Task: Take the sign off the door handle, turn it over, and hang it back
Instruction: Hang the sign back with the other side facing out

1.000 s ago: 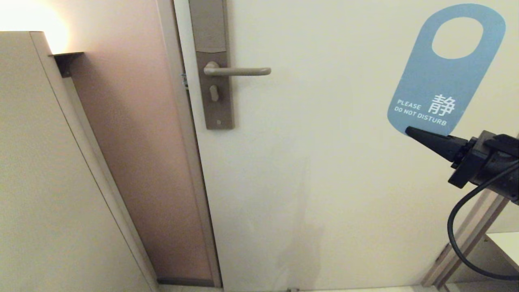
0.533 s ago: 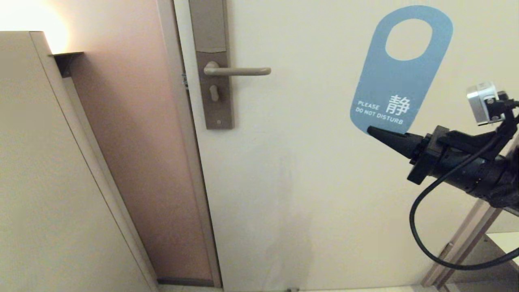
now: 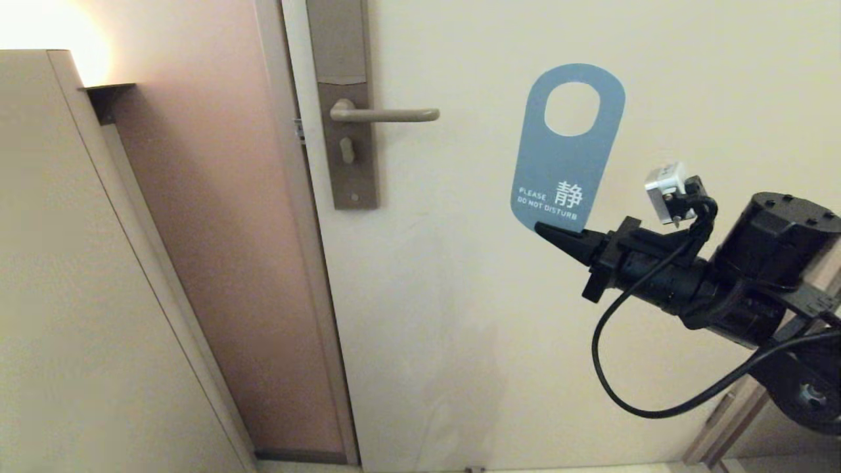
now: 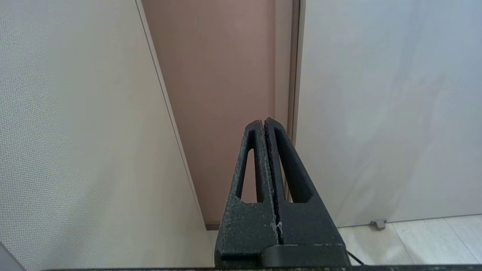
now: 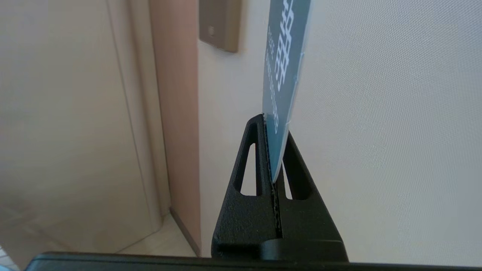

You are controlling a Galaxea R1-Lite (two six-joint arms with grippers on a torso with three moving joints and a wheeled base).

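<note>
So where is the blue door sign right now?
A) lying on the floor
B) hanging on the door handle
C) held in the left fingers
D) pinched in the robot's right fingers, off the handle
D: the blue oblong card sign sits with its bottom edge pinched in the right gripper, out to the side of the bare beige metal lever handle.

The sign (image 3: 566,157) is showing its blue face, reading "PLEASE DO NOT DISTURB" in white capitals beside a large white Chinese character 静, printed just above the right gripper (image 3: 540,228) pinching its lower edge.
</note>
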